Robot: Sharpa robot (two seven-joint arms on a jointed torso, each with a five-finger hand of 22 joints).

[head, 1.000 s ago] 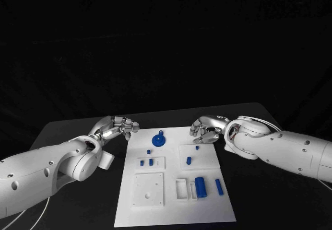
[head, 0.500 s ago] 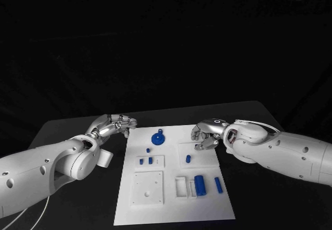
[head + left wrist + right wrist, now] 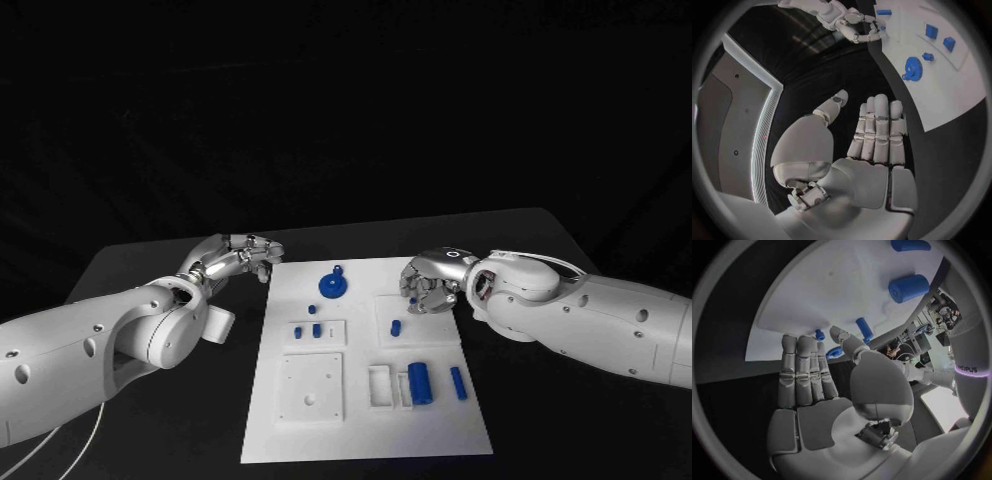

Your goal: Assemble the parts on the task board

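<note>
The white task board (image 3: 433,430) lies in the middle of the table. On it sit a blue gear (image 3: 332,288), three small blue pegs (image 3: 307,329), a single peg (image 3: 395,327), a thick blue cylinder (image 3: 420,383) and a thin one (image 3: 459,383). My right hand (image 3: 433,282) is bent over the board's far right edge. There a small blue part (image 3: 834,351) sits on the board under its thumb and fingers (image 3: 801,370). Beside the board's far left corner, my left hand (image 3: 238,257) is off the board, its fingers (image 3: 878,130) straight and holding nothing.
A square white plate (image 3: 310,390) and a small white bracket (image 3: 381,390) are fixed on the near half of the board. Black table (image 3: 159,270) surrounds the board on all sides, with its far edge just behind both hands.
My right hand has come down over the small blue part near the board's far right edge and now covers it. My left hand has drawn slightly away from the board.
</note>
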